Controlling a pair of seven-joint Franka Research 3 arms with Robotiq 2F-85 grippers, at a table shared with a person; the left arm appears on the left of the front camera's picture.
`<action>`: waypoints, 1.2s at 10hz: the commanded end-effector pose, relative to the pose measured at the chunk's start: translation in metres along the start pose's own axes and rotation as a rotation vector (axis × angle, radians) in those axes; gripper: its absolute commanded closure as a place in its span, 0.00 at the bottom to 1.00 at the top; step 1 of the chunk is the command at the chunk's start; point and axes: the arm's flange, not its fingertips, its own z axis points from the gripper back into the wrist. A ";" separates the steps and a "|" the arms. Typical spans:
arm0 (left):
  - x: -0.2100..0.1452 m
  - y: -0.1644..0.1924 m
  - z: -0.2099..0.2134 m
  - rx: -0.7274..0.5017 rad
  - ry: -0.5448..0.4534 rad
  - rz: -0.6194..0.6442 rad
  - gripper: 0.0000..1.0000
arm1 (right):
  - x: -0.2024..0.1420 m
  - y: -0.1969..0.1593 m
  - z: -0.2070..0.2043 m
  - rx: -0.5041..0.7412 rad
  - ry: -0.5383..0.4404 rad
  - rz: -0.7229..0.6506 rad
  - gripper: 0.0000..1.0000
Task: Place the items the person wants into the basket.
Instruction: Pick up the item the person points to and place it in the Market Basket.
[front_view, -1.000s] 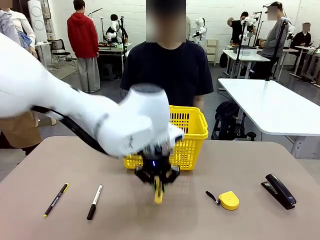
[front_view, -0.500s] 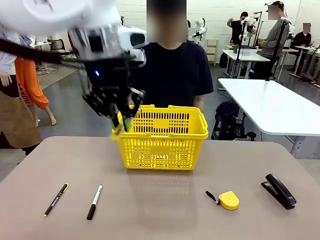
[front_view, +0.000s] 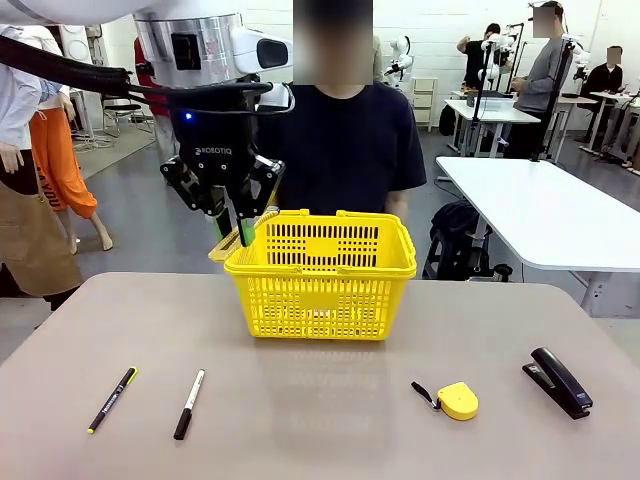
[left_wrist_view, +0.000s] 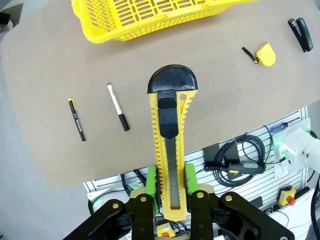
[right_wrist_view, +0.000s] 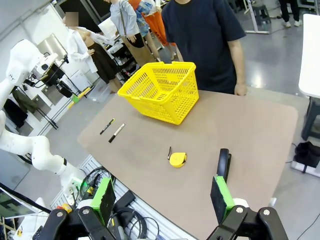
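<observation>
My left gripper (front_view: 238, 228) hangs in the air in front of the yellow basket's (front_view: 320, 300) left front corner, shut on the yellow-and-black utility knife (front_view: 222, 246). In the left wrist view the knife (left_wrist_view: 169, 135) stands clamped between the green pads of the left gripper (left_wrist_view: 170, 176), high over the table, with the basket (left_wrist_view: 125, 35) at the top. The thin black pen (front_view: 112, 400) and the black-and-white marker (front_view: 189, 403) lie side by side at the front left. My right gripper (right_wrist_view: 162, 197) is open and held off the table's near right. The person (front_view: 335, 140) stands behind the basket.
A round yellow tape measure (front_view: 458, 400) and a black stapler (front_view: 558, 381) lie at the front right. The right wrist view shows the basket (right_wrist_view: 175, 107), the pen (right_wrist_view: 107, 126), the marker (right_wrist_view: 116, 133), the tape measure (right_wrist_view: 177, 159) and the stapler (right_wrist_view: 223, 163).
The left arm has lifted the utility knife from the table in front of the basket up and to the left. Everything else stays put.
</observation>
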 end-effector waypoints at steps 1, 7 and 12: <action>-0.006 0.003 -0.001 -0.006 -0.009 0.014 1.00 | 0.003 0.002 0.000 0.020 -0.020 0.012 0.00; 0.186 0.030 -0.043 0.083 0.001 -0.762 0.74 | 0.003 0.002 0.000 0.020 -0.020 0.012 0.00; 0.231 0.022 -0.118 0.048 -0.005 -0.713 0.74 | 0.003 0.002 0.000 0.020 -0.020 0.012 0.00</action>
